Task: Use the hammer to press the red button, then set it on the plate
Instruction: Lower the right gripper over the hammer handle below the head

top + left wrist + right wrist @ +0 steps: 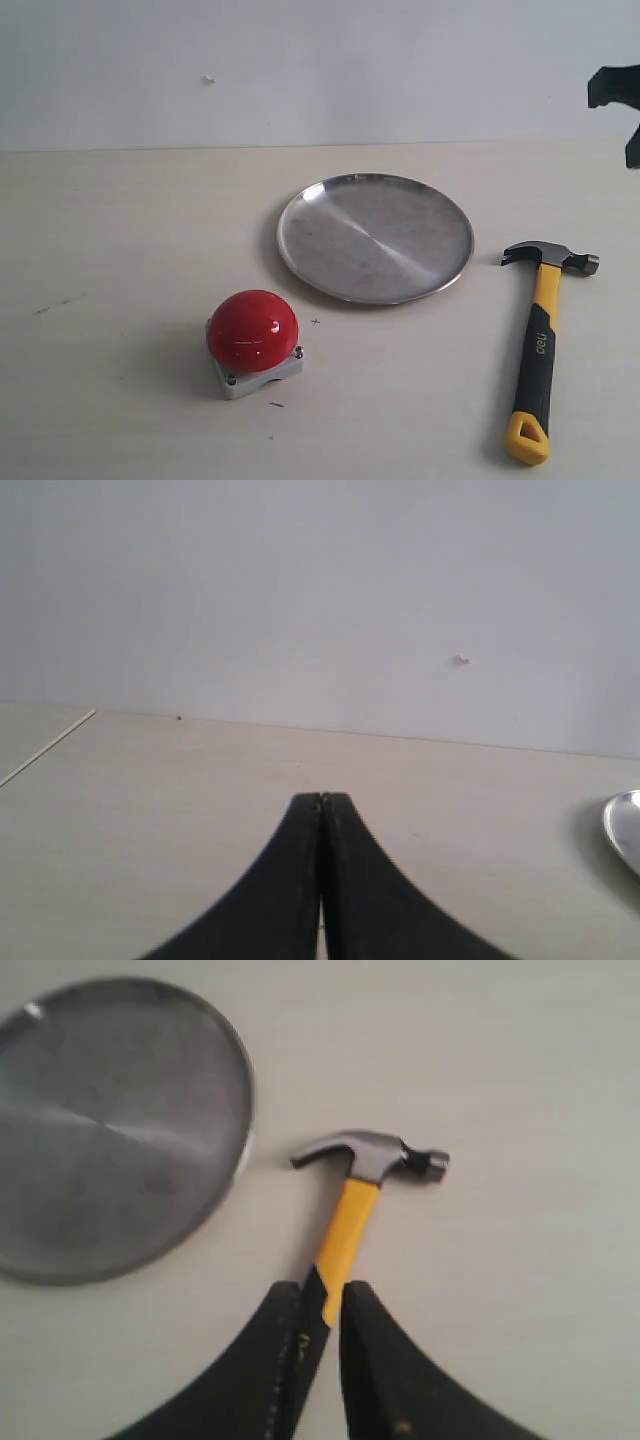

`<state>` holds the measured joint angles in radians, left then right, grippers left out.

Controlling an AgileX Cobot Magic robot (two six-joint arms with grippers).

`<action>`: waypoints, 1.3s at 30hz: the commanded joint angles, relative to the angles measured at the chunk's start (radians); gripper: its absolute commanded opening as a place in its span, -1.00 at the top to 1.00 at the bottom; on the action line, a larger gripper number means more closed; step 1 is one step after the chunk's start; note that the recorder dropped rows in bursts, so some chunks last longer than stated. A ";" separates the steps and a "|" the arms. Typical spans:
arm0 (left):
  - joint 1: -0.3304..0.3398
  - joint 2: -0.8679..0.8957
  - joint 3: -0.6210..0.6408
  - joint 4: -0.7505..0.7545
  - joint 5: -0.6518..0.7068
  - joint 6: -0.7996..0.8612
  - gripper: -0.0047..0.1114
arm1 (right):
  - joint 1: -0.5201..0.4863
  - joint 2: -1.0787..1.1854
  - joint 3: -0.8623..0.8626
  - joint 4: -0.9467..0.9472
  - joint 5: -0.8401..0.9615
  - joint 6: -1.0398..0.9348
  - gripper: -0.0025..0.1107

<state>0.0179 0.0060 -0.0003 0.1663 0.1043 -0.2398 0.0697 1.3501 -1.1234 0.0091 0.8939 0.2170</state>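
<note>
Table (120,230) with the three task objects, exterior view. The plate (375,238) lies flat at centre and holds nothing. The button (252,330), a red dome on a grey square base, stands near the plate's front-left rim, apart from it. The hammer (540,330) lies flat on the table to the right of the plate, its steel head just beside the rim without touching and its yellow looped end towards the front edge. Left gripper (321,798): fingers pressed together, holding nothing, above bare table, with the plate's edge showing at one side. Right gripper (328,1295): fingers narrowly apart, gripping nothing, above the hammer's handle, which shows through the gap between them.
</note>
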 commanded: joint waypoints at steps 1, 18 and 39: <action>-0.004 -0.006 0.000 0.004 -0.001 0.001 0.92 | 0.000 0.142 -0.051 -0.045 0.086 0.105 0.29; -0.004 -0.006 0.000 0.004 -0.001 0.001 0.92 | 0.000 0.641 -0.051 -0.017 -0.242 0.258 -0.02; -0.004 -0.006 0.000 0.004 -0.001 0.001 0.92 | 0.000 0.712 -0.094 -0.045 -0.209 0.290 -0.02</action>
<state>0.0179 0.0060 -0.0003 0.1663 0.1043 -0.2398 0.0697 2.0484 -1.2108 -0.0263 0.6793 0.5069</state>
